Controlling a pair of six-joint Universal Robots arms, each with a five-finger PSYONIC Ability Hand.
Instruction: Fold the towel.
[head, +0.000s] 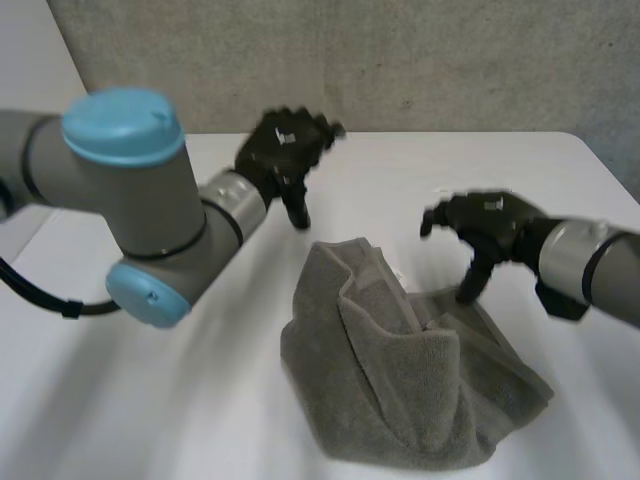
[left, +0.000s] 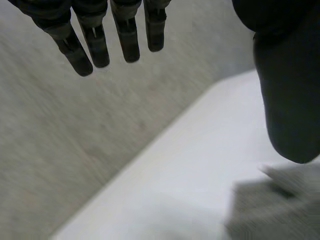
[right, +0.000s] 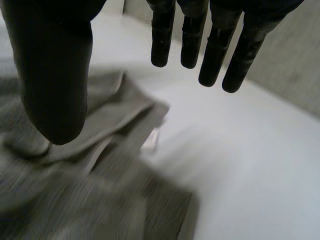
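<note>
Towel sits lower centre-right of the head view on the white table, bunched into a loose heap. It is not flat and no clean fold is in it.

Long axis, as I read it, runs diagonally from the upper-left end near frame centre down to the lower-right corner of the frame. The upper-left end is humped up and points toward the left hand. The lower-right end lies flatter. A thick hemmed edge curls over the middle. A small white tag shows at the edge beyond the right thumb.

Right hand, right of centre, hangs over the towel's upper-right edge with fingers drooping and slack, gripping nothing. One fingertip is down at the cloth edge; I can't tell if it touches. In its wrist view the fingers are straight and apart from the thumb, with the towel under the thumb.

Left hand, upper centre-left, is above the table and apart from the towel. Its fingers are extended and empty, and a towel corner lies beyond the thumb.

Step, by my judgement: between grasps, early in the task, nothing folded yet.

Next move probably needs:
- each hand to get down onto a separate corner or hem
- a pinch on a single layer
- the heap spread flat before any fold

Risk: grabbing several layers at the hump.
</note>
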